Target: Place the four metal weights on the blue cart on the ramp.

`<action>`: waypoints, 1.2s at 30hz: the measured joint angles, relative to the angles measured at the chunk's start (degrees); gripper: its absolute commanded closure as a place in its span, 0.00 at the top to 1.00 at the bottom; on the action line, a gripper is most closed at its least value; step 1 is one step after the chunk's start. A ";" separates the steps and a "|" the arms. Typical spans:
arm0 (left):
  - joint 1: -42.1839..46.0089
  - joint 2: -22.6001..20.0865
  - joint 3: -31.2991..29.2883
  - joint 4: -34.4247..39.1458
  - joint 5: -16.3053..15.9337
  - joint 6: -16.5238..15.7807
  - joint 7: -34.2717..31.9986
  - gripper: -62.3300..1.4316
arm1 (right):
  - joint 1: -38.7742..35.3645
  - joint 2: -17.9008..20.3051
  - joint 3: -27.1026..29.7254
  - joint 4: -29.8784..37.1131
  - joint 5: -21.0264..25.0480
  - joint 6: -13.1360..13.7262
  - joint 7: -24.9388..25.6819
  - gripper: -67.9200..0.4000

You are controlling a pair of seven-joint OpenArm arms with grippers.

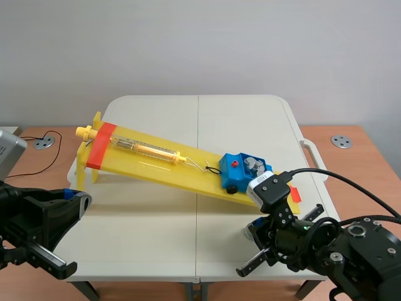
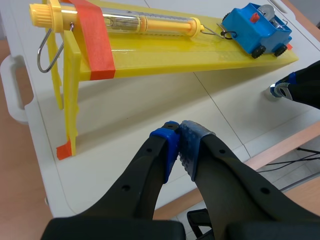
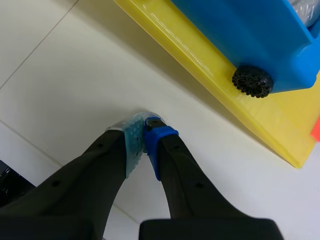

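The blue cart [image 1: 241, 169] sits near the low end of the yellow ramp [image 1: 156, 164], hooked to a spring scale [image 1: 147, 149], with silver weights [image 1: 254, 164] in its tray. In the right wrist view, my right gripper [image 3: 145, 127] is down at the white table just in front of the ramp [image 3: 200, 65] and the cart [image 3: 250, 35]. Its fingers are pinched on a small metal weight [image 3: 136, 116], of which only a silvery edge shows. The left wrist view shows that weight [image 2: 276, 90] on the table. My left gripper [image 2: 179, 132] hangs shut and empty near the table's front left.
The ramp's high end stands on thin yellow legs [image 2: 70, 95] with an orange band [image 2: 97, 40] and a metal loop [image 2: 47, 52]. A white handle [image 1: 313, 153] sticks out at the table's right edge. Wooden desks flank the table.
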 measured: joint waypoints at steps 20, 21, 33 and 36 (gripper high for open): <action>0.00 0.00 0.00 0.00 0.00 0.00 0.00 0.06 | -9.86 4.44 2.38 19.28 2.64 0.24 -5.73 0.02; 0.00 0.00 0.00 0.00 0.00 -0.02 0.00 0.06 | -10.97 4.66 3.19 21.44 3.19 0.24 -6.34 0.02; 0.00 0.00 0.00 0.00 0.00 0.00 0.00 0.06 | -13.29 4.79 10.88 35.34 5.03 0.24 -9.79 0.02; 0.00 0.00 0.00 0.00 0.00 -0.02 0.00 0.06 | -10.34 4.50 10.88 34.21 5.03 0.26 -10.54 0.02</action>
